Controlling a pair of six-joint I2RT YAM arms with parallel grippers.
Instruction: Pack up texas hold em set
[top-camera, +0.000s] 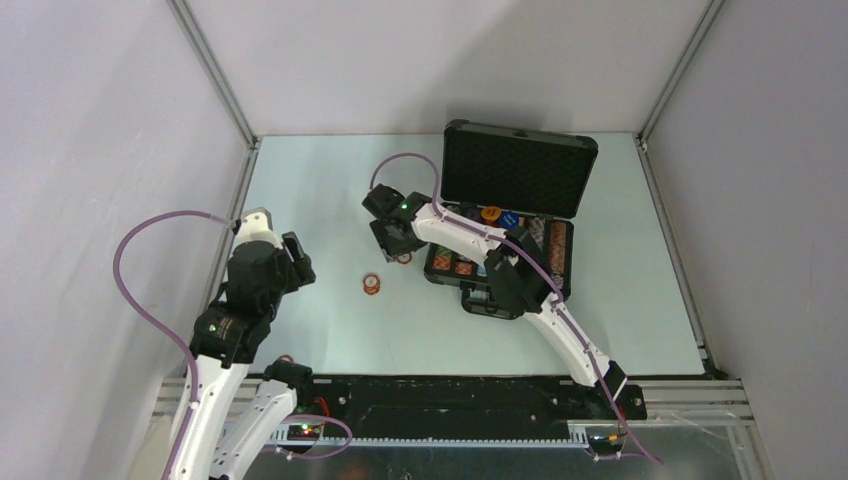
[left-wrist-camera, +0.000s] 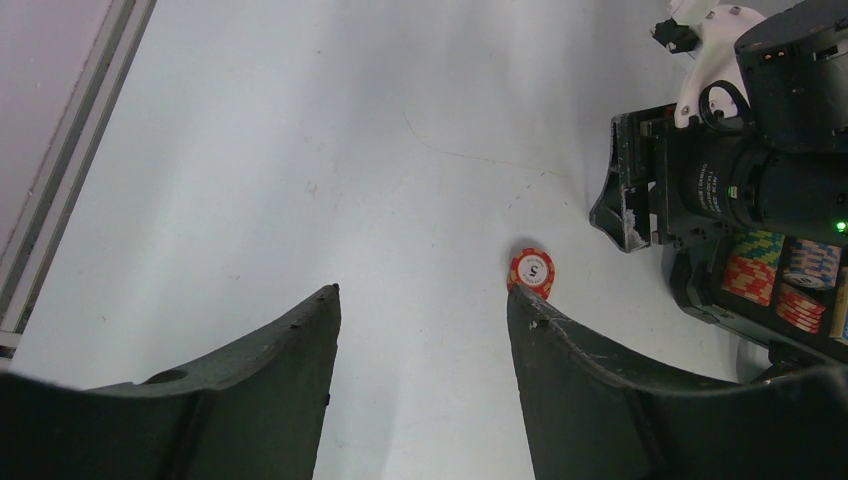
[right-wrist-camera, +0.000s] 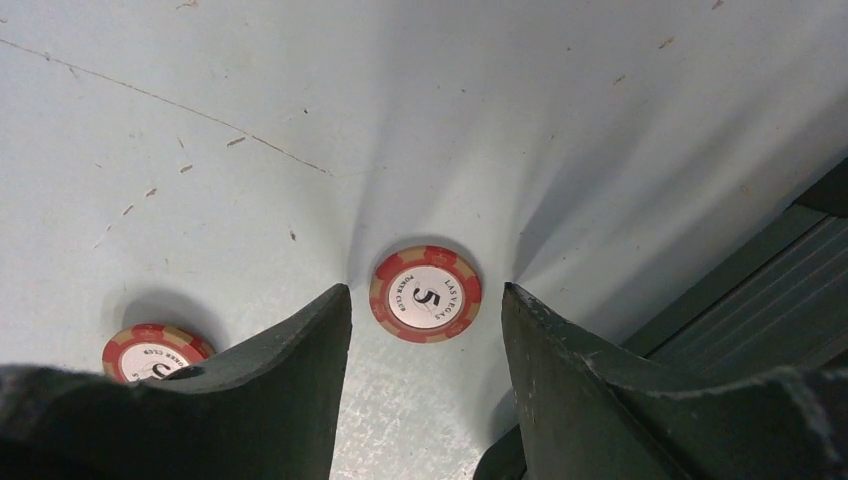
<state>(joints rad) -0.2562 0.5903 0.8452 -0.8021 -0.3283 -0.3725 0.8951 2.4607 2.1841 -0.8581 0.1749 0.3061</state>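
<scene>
bright even light, soft, perhaps blurred shadows

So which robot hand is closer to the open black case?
Right. The right gripper sits just left of the case, over a red chip; the left gripper is far off by the table's left edge.

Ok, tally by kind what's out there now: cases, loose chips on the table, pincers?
Black case: 1, lid open.
Loose red-white chips: 3 clear, one between the fingers of the right pincer, two overlapping to its left.
Pincers: 2, the left pincer and the right, both open.
Total: 6. A reddish speck by the left arm is too small to tell.
</scene>
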